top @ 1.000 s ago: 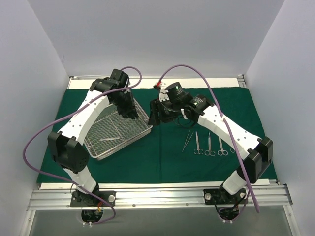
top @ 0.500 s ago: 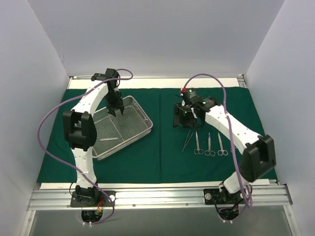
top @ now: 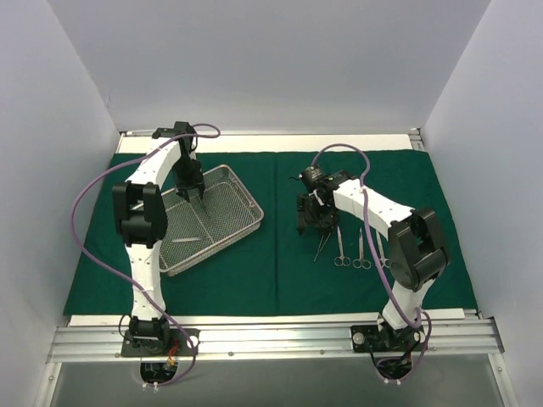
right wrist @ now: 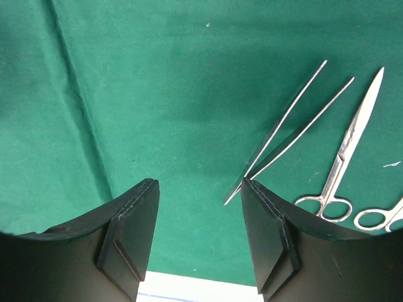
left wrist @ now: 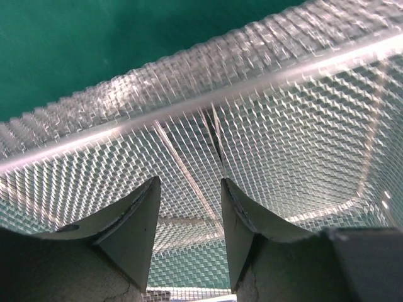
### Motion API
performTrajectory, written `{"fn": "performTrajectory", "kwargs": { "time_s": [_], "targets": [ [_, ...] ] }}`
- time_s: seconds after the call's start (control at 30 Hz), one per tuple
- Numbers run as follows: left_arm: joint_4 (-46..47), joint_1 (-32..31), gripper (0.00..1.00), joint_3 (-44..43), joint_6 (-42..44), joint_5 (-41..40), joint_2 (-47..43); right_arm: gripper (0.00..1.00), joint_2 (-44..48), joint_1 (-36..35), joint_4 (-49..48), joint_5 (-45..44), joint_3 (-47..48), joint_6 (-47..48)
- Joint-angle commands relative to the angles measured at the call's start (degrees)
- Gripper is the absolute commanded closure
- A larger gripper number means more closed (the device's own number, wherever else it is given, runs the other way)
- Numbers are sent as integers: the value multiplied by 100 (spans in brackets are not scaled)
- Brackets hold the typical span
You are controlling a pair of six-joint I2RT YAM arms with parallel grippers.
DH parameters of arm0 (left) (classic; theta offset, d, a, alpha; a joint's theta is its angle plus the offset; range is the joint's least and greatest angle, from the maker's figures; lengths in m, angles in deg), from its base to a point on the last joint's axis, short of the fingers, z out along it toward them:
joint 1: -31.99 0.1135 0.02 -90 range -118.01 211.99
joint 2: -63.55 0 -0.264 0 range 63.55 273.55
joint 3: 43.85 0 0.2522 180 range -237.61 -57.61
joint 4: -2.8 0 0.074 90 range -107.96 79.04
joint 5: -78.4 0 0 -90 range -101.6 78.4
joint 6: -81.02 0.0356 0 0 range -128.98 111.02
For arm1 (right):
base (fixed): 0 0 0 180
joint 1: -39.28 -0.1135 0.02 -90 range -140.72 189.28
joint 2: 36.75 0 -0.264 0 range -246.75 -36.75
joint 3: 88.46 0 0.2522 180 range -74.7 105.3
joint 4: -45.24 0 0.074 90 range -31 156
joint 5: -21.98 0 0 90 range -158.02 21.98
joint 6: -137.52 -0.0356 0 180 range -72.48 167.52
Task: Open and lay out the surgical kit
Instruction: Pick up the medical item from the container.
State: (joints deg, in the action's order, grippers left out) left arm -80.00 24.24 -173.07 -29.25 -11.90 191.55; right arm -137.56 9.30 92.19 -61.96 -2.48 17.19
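Overhead, the left gripper [top: 191, 188] hangs open and empty over the far end of the wire tray [top: 222, 246], while the right gripper [top: 312, 222], likewise open and empty, hovers above the green cloth [top: 280, 271]. Up close, the left wrist camera shows tray mesh and a thin metal instrument just ahead of its spread fingers [left wrist: 135, 220]. Meanwhile, the right wrist camera shows tweezers [right wrist: 278, 129] and scissors [right wrist: 343, 157] lying on the cloth just right of that gripper's parted fingers [right wrist: 135, 233].
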Motion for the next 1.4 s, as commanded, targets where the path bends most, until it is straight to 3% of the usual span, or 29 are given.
{"fn": "performTrajectory", "kwargs": {
  "time_s": [0.0, 0.33, 0.6, 0.7, 0.8, 1.1, 1.37],
  "targets": [
    [22, 45, 48, -380, 155, -102, 294, 45, 53, 1, 311, -228, 405, -105],
    [109, 19, 50, -645, 94, -41, 805, 45, 194, 27, 320, -246, 328, -105],
    [215, -60, 71, -416, -20, -67, 884, 45, 229, 124, 285, -185, 310, 0],
    [320, -121, 71, -302, -82, -172, 841, 45, 255, 124, 232, -141, 310, 44],
    [548, -166, 64, -21, -170, -278, 683, 45, 290, 141, 206, -114, 257, 97],
    [1391, -192, 64, 1287, -618, -340, -380, 45, 493, 255, 126, 9, -33, 211],
    [1630, -218, 65, 1536, -864, -366, -619, 45, 554, 387, 135, 114, -112, 396]
  ]
}}
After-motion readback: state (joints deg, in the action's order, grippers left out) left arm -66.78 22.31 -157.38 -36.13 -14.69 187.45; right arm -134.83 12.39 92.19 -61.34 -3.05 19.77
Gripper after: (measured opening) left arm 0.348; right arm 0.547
